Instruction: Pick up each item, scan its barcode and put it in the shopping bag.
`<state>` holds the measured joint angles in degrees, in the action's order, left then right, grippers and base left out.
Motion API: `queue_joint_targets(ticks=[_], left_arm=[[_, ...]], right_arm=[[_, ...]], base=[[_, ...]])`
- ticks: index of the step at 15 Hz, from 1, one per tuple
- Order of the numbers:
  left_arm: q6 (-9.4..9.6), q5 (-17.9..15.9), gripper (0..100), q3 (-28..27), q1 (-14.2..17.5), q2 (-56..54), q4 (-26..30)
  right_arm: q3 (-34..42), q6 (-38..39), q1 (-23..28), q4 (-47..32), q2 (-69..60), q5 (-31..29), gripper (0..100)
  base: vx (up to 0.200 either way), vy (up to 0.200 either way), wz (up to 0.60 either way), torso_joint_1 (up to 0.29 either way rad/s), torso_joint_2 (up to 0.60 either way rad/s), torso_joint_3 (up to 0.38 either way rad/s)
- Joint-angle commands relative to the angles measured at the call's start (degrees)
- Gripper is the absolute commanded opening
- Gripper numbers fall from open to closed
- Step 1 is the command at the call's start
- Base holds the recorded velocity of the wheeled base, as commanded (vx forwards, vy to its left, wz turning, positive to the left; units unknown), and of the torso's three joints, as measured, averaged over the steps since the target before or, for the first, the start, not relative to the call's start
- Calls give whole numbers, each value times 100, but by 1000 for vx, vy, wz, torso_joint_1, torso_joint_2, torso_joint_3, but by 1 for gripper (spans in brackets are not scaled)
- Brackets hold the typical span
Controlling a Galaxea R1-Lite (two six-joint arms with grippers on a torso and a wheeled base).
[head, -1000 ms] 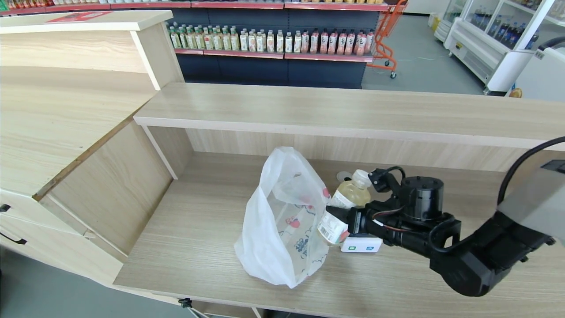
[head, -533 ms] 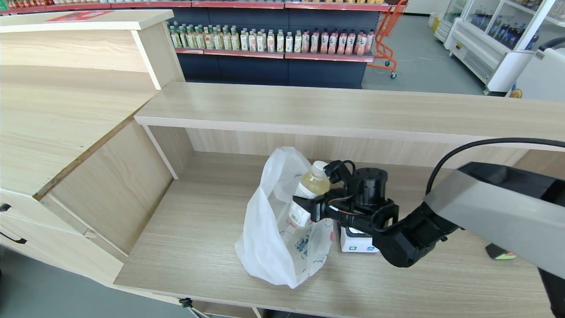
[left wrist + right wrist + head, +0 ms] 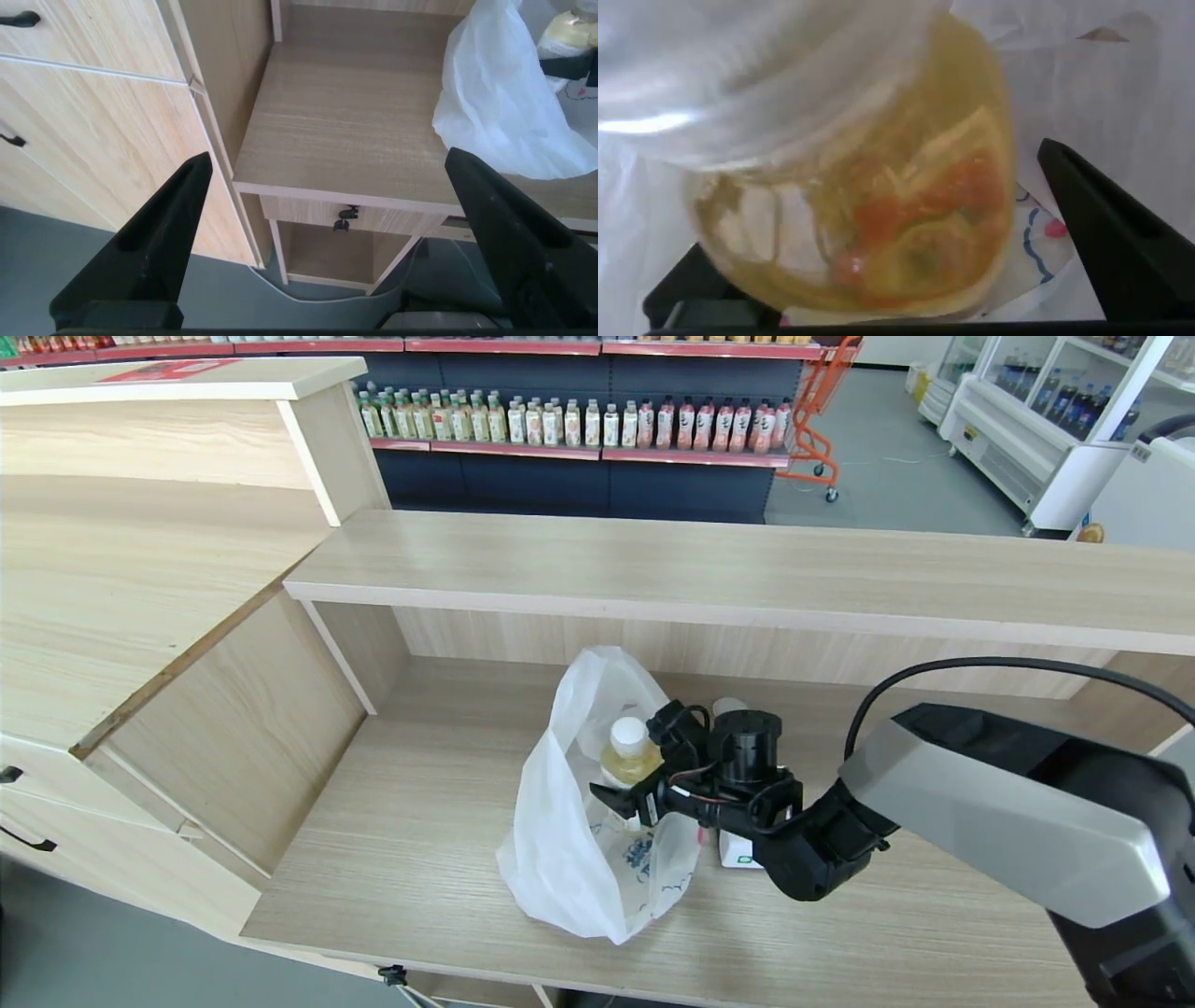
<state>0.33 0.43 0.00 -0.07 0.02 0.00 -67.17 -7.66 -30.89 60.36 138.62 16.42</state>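
Right fingers (image 3: 605, 795) open around drink bottle (image 3: 627, 751), bottle partway inside shopping bag (image 3: 560, 859) on counter (image 3: 420, 859). Release done. Left fingers (image 3: 149, 252) apart, holding nothing.

Lower body of the bottle (image 3: 628, 751) is hidden within the shopping bag (image 3: 560, 840) and behind the right gripper (image 3: 618, 803). In the right wrist view the bottle is blurred and cut by the edges. The white box (image 3: 734, 851) is mostly hidden behind the right arm.
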Motion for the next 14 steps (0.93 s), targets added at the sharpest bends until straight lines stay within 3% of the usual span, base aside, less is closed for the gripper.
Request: queue_joint_targets(ticks=[1, 5, 8, 12, 13, 14], left_arm=[[2, 1, 100, 0, -1, 6, 0], [2, 1, 100, 0, -1, -2, 0], [2, 1, 100, 0, -1, -2, 0], [2, 1, 100, 0, -1, -2, 0], [2, 1, 100, 0, -1, -2, 0], [2, 1, 100, 0, -1, -2, 0]], right_arm=[[46, 247, 4, -6, -116, 19, 100], [494, 1680, 145, -340, -977, 19, 100], [1531, 2585, 435, -481, -1997, 160, 100], [2709, 2620, 1164, -1149, -3974, 423, 100], [2762, 2427, 1463, -1544, -4422, 423, 100], [2771, 2049, 1894, -2573, -5126, 432, 100]], base=[[0, 0, 0, 0, 0, 0], [0, 0, 0, 0, 0, 0], [0, 0, 0, 0, 0, 0], [0, 0, 0, 0, 0, 0], [0, 0, 0, 0, 0, 0], [0, 0, 0, 0, 0, 0]])
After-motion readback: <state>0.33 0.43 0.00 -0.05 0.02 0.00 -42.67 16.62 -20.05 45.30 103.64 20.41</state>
